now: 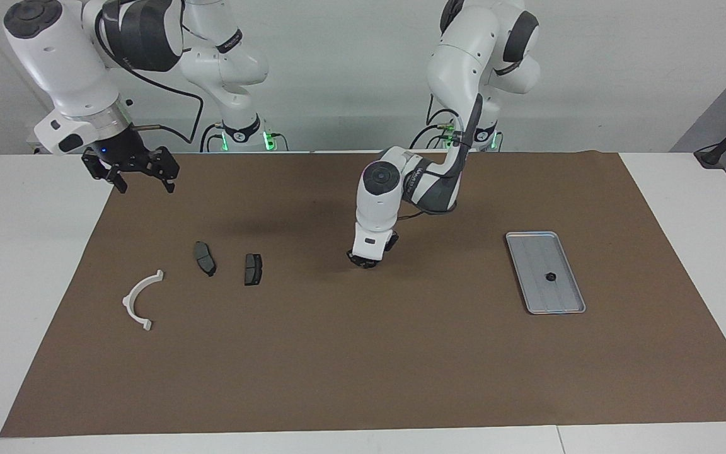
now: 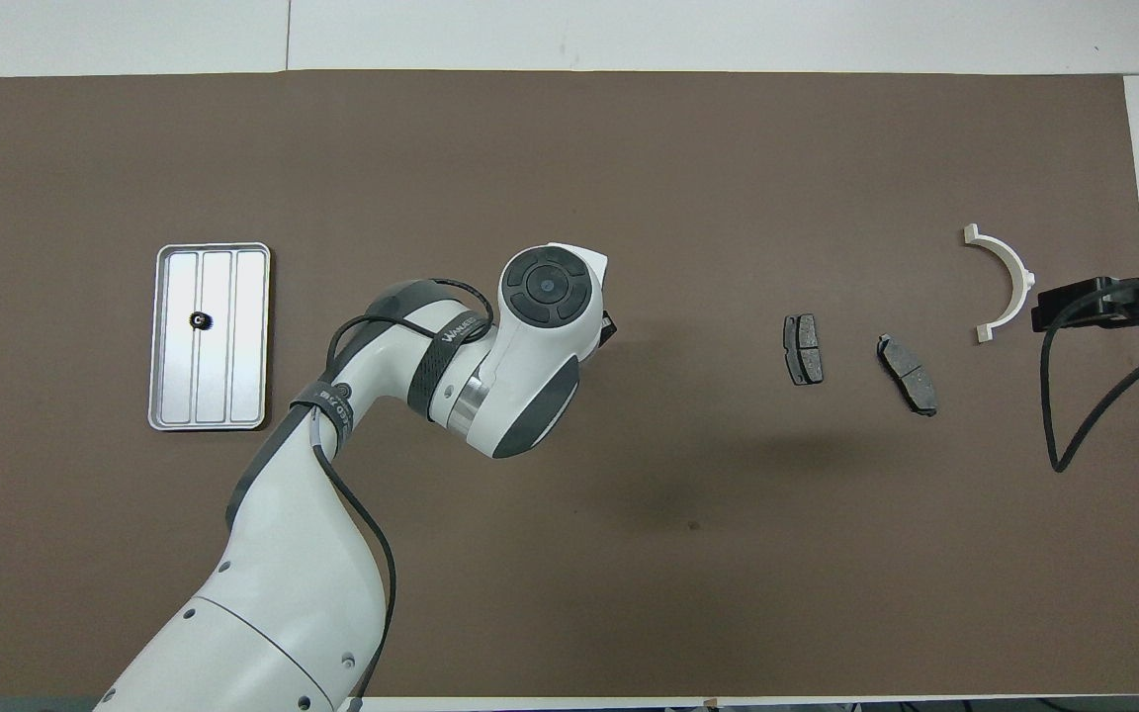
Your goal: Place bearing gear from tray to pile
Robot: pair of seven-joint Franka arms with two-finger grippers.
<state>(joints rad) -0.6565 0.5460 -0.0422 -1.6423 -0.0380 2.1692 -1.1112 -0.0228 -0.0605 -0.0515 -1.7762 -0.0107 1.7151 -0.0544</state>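
Presently, my left gripper [image 1: 363,260] hangs low over bare brown mat [image 1: 363,366], between the tray [image 1: 530,243] and the pile, pointing down. From above it is almost wholly covered by my own wrist. Whether its fingers are spread or pressed together I cannot tell, nor whether anything sits between them. Whether it touches the mat I cannot tell either.

My right gripper [image 1: 130,169] is raised over the edge of the mat at the right arm's end of the table, fingers spread wide with nothing between them. That arm is moving slowly inward and down.

Tray: flat on the mat toward the left arm's end, silver-grey and ridged lengthwise. One small black gear [image 1: 551,277] lies in it, on the middle ridge lane and apart from the rim.

Pile: three parts lie loose on the mat toward the right arm's end — a white half-ring bracket [image 1: 128,299] and two dark brake pads [image 1: 205,258] [image 1: 253,269]. None touches another. The pads lie side by side, and the bracket lies closest to the right arm's end of the table and a little farther from the robots than the pads. No gear lies among them.
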